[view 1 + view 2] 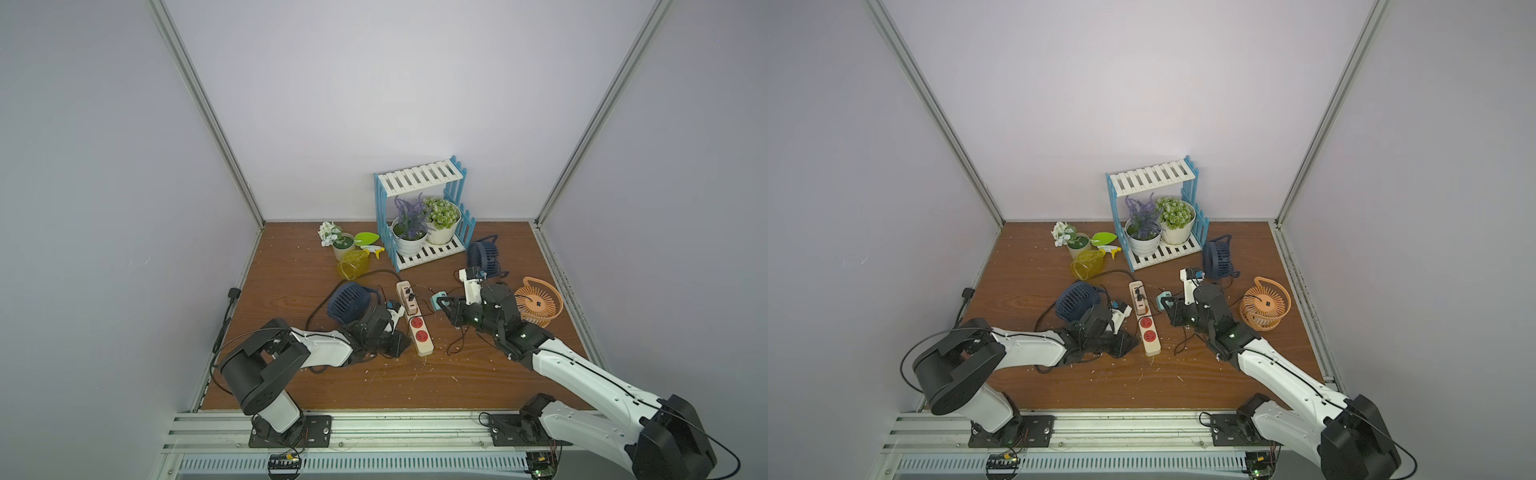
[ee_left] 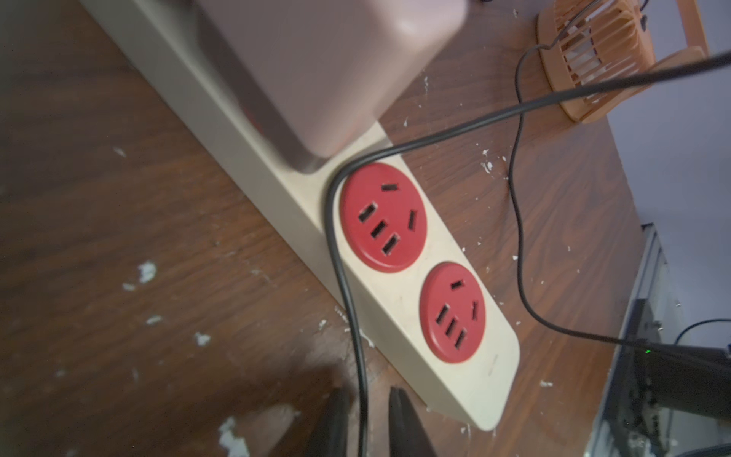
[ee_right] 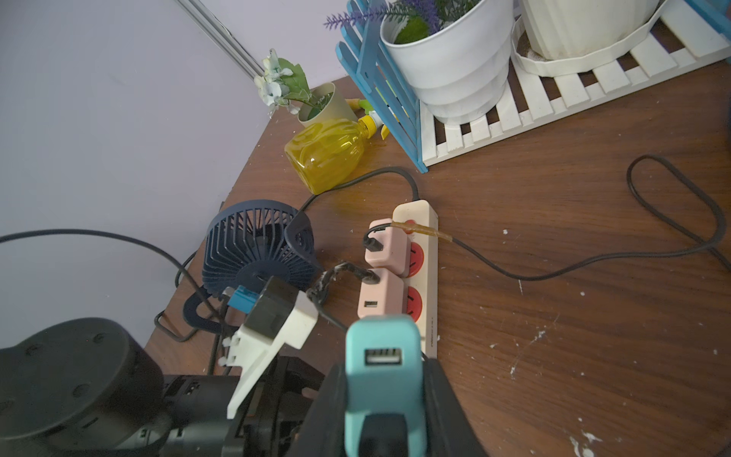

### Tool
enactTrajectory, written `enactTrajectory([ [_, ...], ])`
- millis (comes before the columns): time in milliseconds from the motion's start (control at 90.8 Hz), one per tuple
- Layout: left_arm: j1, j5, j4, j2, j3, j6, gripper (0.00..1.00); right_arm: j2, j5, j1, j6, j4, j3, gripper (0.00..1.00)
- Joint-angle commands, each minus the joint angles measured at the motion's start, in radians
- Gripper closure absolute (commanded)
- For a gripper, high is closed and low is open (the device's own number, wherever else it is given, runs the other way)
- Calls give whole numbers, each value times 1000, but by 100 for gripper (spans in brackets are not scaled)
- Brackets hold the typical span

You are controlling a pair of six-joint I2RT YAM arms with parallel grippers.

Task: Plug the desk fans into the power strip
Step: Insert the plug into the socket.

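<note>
Pale lilac walls are boxing in a brown wood-grain counter point(image 1: 374, 382) that is showing scattered white flecks. Two white-and-black arms are reaching in from the front rail, the left arm point(image 1: 320, 345) and the right arm point(image 1: 582, 374). A blue-and-white slatted plant rack point(image 1: 419, 176) is standing at the back, carrying a lavender pot point(image 1: 409, 245) and a pot of green blooms point(image 1: 442, 230). A navy desk fan point(image 1: 348, 301) is sitting just behind the left wrist, a second navy fan point(image 1: 482, 255) is standing beside the rack, and an orange fan point(image 1: 538, 305) is lying near the right edge. The power strip point(image 1: 424, 349) is lying mid-counter between the two arms, running front to back, with its two near red sockets showing bare. A yellow spray bottle point(image 1: 353, 264) is lying on its side behind it. Two pink adapters point(image 3: 379, 294) are sitting in the strip's far sockets. The right claw point(image 3: 383, 376) is clenching a teal USB adapter point(image 3: 381, 340), holding it beside the strip. The left claw point(image 2: 368, 411) is hovering at the strip's near end with its fingers point(image 2: 407, 423) standing narrowly apart. A thin black cable point(image 2: 336, 245) is running between them, and I cannot tell whether they are pinching it.
</note>
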Motion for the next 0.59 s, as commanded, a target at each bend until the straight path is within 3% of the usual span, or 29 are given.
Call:
enactTrajectory([
  [0,-7,-18,35,-11,5,15,96,-59,46,13,-12,-14,-20,100],
  [22,-7,-28,37,-21,3,16,100,-70,55,14,-12,-19,-24,100],
  [385,60,-330,4,-254,-29,59,100,-179,186,67,86,-11,-164,100],
  [583,72,-179,-90,-241,31,137,99,-147,199,93,99,18,-177,100],
])
